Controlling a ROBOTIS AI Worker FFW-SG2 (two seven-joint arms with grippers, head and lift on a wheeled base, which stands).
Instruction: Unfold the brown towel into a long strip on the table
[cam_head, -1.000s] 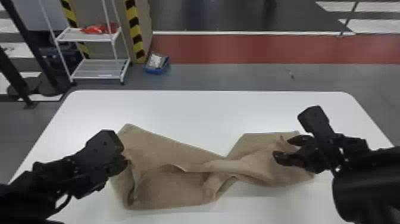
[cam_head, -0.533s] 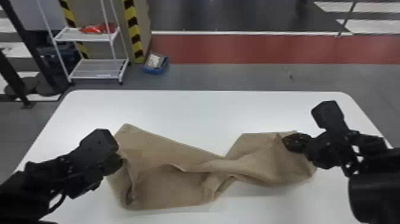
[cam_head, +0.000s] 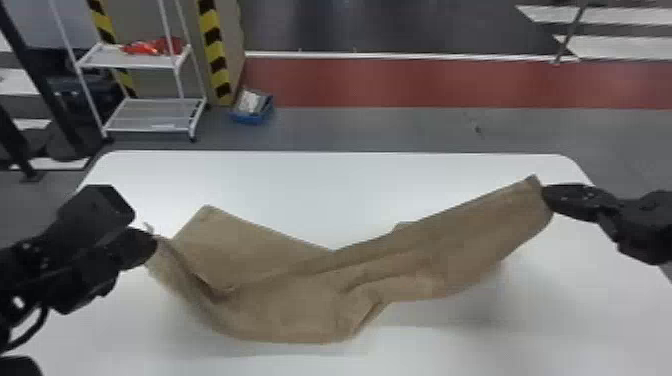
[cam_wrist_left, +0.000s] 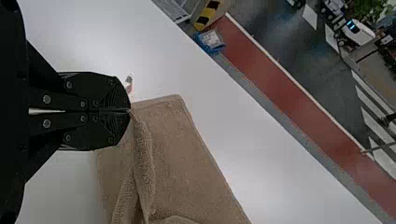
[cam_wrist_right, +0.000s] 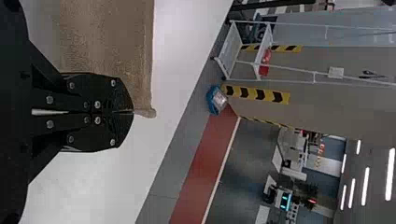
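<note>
Your left fingers (cam_wrist_left: 108, 95) and right fingers (cam_wrist_right: 109, 95) clamp the brown towel (cam_head: 290, 305), whose shallowly pinched edges could slip if you overpull.

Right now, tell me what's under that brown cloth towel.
Along the near edge of the towel, the white table shows, shaded below the end held up by the black right gripper. What the cloth itself covers can't be seen.

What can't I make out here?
- Head view: the towel's underside, hidden by its upper folds.
- Left wrist view: the bit pinched in the left gripper, hidden by its fingers.
- Right wrist view: the towel's rest, cut off at the top edge.
- Head view: the blue bin's contents, too small.
</note>
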